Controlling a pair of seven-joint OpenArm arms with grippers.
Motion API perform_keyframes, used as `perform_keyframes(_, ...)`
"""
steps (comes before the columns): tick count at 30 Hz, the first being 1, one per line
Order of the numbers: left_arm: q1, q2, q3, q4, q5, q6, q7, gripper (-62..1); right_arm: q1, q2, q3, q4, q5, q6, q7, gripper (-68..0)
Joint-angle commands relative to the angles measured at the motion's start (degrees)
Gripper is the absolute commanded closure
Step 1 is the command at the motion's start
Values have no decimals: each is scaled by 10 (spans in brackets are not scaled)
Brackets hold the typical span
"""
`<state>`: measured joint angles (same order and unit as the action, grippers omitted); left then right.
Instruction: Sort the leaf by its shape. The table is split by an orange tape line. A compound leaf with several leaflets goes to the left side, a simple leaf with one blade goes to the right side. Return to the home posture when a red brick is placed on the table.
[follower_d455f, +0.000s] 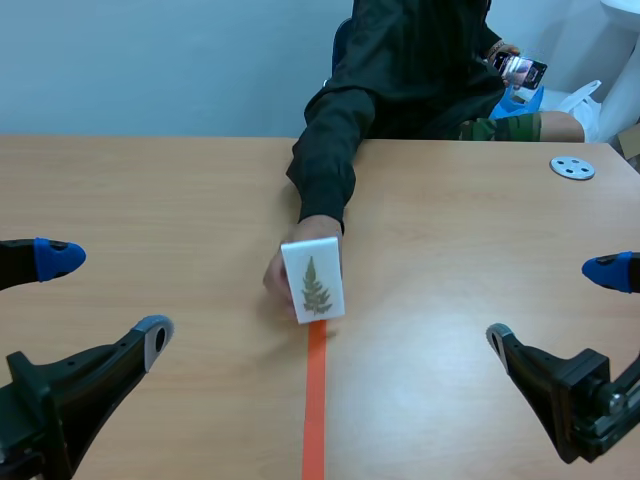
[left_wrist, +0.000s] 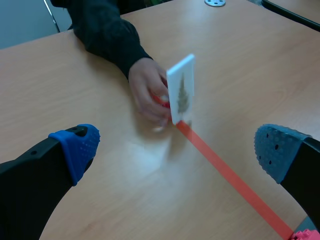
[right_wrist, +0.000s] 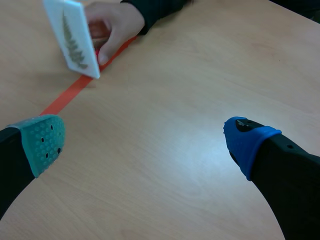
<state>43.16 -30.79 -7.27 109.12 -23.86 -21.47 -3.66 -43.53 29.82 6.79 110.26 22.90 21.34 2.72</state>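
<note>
The leaf card (follower_d455f: 313, 280), a many-leaflet frond, stands upright at the tape line's (follower_d455f: 316, 400) far end, ahead between the left hand (follower_d455f: 105, 297) and right hand (follower_d455f: 552, 304), both released wide. A person's arm (follower_d455f: 325, 170) holds it; only the wrist views show a red bit (left_wrist: 160, 98) behind. Wooden bench (follower_d455f: 150, 190); grey disc (follower_d455f: 572, 167) beyond the right hand.

I note one white leaf card (follower_d455f: 313, 280) standing upright, slightly tilted, near the middle of the tabletop. Its foot is at the far end of the orange tape line (follower_d455f: 316, 400). Its face bears a green-brown compound leaf (follower_d455f: 314, 286) of many small leaflets, tip upward. A person's hand (follower_d455f: 278, 280) holds it from behind.
</note>
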Motion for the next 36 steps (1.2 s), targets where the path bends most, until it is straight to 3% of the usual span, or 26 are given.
perform_keyframes(1,-2,5,2,4,-4,-1,-8,-623,7,0,2,2,4,-4,6,-679)
perform_keyframes(26,-2,4,2,4,-4,-1,-8,-623,9,0,2,2,4,-3,-3,-679)
perform_keyframes(36,-2,5,2,4,-4,-1,-8,-623,83,0,-40,-48,4,15,-15,-679)
